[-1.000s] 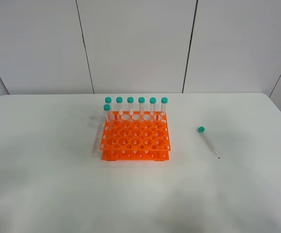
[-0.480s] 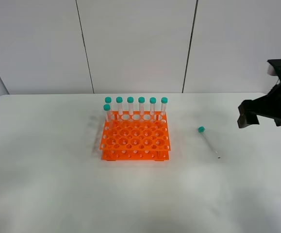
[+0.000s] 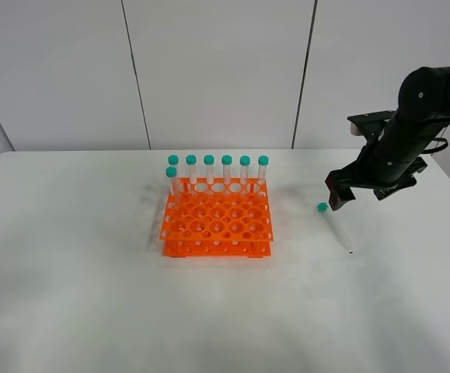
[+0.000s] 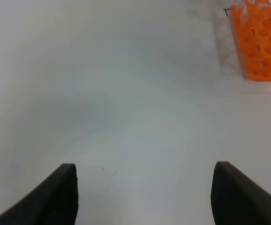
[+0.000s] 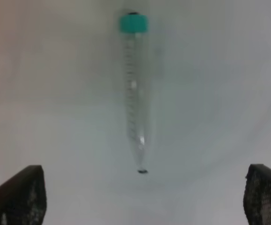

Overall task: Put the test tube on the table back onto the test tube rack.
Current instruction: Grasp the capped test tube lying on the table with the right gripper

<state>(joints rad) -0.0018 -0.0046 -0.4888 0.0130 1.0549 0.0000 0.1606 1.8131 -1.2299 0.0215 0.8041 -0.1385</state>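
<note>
Lines up the right gripper [image 3: 336,196], spread wide, over the test tube [image 3: 334,226] lying flat near the table's [image 3: 69,272] right edge, well apart from the test tube rack [image 3: 217,224], likely for a straddling grab. Holds the left gripper [image 4: 144,192] wide, empty, aside.

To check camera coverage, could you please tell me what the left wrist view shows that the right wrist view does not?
Only the left wrist view shows a corner of the bright orange plastic test tube rack. Only the right wrist view shows the slim clear test tube with a teal cap, lying flat. Both show the plain white table and an open gripper: the left gripper in one, the right gripper in the other.
</note>
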